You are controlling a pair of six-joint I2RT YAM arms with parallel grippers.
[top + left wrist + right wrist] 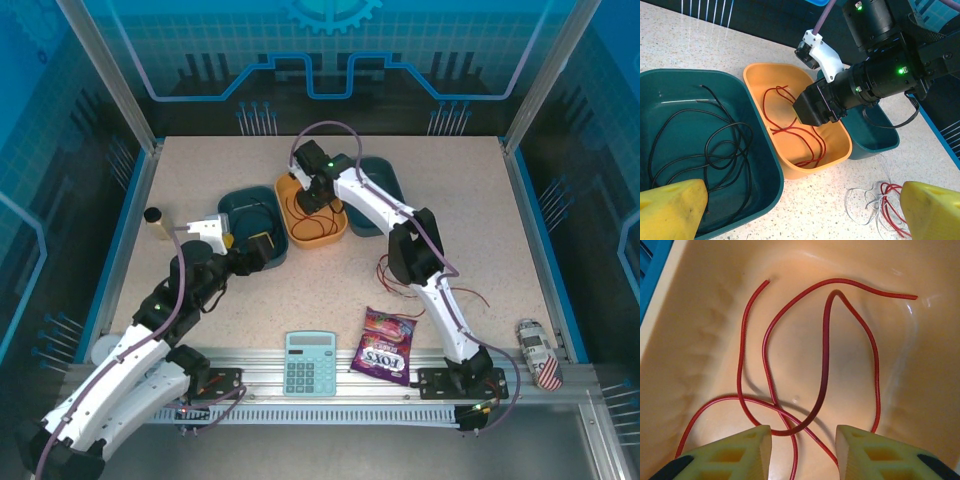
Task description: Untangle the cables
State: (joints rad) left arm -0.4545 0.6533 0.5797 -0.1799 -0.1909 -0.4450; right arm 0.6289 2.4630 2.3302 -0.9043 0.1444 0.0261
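- The yellow left fingers point(670, 207) are spread wide apart, over a dark teal plastic bin point(767, 165) where a thin black cable point(715, 145) lies in loose loops.
- The right fingers point(735, 452) are parted inside an orange plastic bin point(695, 330), with a thin red cable point(825, 365) looping ungripped between them.
- A thin white cable point(855, 192), tangled with another red strand point(887, 200), lies on the speckled tabletop point(815, 210).

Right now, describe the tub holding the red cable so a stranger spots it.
On the speckled table, three tubs sit in a row at the far middle. The orange tub is the centre one, under the right gripper. Its neighbours are teal tubs; this one holds a red cable.
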